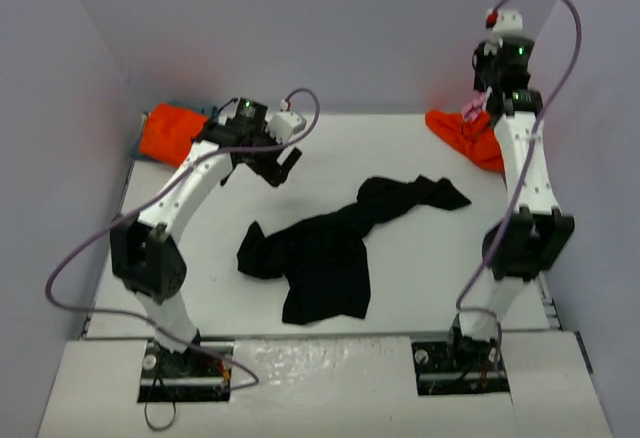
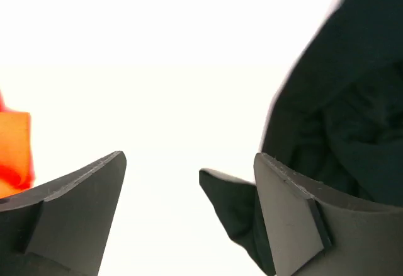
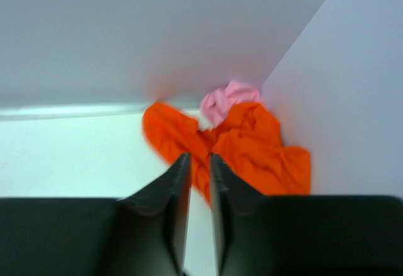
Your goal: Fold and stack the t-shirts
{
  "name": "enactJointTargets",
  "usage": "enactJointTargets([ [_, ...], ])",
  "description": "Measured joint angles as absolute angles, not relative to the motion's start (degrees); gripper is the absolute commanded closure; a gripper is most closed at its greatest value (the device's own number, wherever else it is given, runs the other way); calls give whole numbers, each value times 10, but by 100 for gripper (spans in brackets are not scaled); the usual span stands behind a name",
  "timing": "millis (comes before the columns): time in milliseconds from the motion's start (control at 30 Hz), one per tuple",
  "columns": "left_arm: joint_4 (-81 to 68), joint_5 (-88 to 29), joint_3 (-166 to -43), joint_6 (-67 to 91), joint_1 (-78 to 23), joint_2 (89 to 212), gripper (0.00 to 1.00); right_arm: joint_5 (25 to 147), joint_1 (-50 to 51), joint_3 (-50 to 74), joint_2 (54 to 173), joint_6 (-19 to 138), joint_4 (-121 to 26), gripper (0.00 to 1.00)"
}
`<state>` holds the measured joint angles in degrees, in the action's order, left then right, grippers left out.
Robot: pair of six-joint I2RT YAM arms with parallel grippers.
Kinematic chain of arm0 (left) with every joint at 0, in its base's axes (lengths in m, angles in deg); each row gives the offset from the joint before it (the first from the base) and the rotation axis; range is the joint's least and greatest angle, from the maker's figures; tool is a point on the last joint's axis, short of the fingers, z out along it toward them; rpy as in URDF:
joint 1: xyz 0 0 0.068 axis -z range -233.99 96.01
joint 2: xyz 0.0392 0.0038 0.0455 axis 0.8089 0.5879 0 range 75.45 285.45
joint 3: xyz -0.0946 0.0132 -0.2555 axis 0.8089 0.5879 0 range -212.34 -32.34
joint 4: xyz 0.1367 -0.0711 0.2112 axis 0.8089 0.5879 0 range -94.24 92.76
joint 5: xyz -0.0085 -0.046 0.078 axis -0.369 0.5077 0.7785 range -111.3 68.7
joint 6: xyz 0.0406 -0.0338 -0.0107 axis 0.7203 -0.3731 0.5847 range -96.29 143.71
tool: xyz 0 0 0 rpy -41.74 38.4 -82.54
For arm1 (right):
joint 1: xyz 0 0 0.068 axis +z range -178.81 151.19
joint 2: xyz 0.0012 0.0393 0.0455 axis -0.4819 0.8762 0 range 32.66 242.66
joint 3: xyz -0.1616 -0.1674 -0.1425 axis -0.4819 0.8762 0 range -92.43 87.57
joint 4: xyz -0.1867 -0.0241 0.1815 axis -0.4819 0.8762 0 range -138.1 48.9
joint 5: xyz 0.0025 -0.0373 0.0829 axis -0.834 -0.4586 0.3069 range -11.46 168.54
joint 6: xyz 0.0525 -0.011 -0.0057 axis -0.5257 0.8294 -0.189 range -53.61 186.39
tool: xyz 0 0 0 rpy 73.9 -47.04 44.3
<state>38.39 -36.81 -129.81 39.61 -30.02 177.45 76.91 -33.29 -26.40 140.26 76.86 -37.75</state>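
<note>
**Top view.** The black t-shirt (image 1: 335,253) lies crumpled on the white table (image 1: 420,268), about midway between the two arms and touched by neither. Its long axis runs on a slant. The broad part is at the near left, and a narrower twisted part reaches toward the far right. The left arm (image 1: 175,198) rises from its base, bends at the elbow and stretches forward. The left gripper (image 1: 283,165) hangs above bare table at the far left with its fingers spread, well apart from the black cloth. Behind it, an orange t-shirt (image 1: 165,133) sits in the far left corner. The right arm (image 1: 525,178) stands tall along the right wall, its wrist high above a second orange t-shirt (image 1: 468,136) at the far right.

**Left wrist.** The fingers (image 2: 75,207) are wide apart with nothing between them. The black cloth lies past the right one.

**Right wrist.** The right gripper (image 3: 198,157) has its fingers pressed almost together with only a thin slit between them. It points at the orange heap, and a pink t-shirt (image 3: 228,99) is bunched in the corner behind that heap.
</note>
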Motion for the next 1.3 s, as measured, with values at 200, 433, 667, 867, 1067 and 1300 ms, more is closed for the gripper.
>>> enactJointTargets([
  [200, 429, -411, -1271, 406, -291, 1727, 100, 875, -303, -46, 1250, 781, -351, 100],
  [433, 458, -504, -1142, 410, -291, 1737, 100, 963, -200, 107, 1243, 837, -256, 97],
  [667, 483, -590, -1130, 441, -292, 1737, 100, 999, -98, 108, 1253, 905, -182, 100],
  [867, 512, -611, -1135, 469, -292, 1743, 100, 982, 4, 164, 1260, 941, -151, 100],
  [1067, 537, -624, -1147, 491, -292, 1796, 100, 967, 39, 188, 1260, 959, -128, 100],
  [1300, 554, -615, -1205, 486, -291, 1892, 100, 956, 43, 209, 1276, 961, -127, 100],
])
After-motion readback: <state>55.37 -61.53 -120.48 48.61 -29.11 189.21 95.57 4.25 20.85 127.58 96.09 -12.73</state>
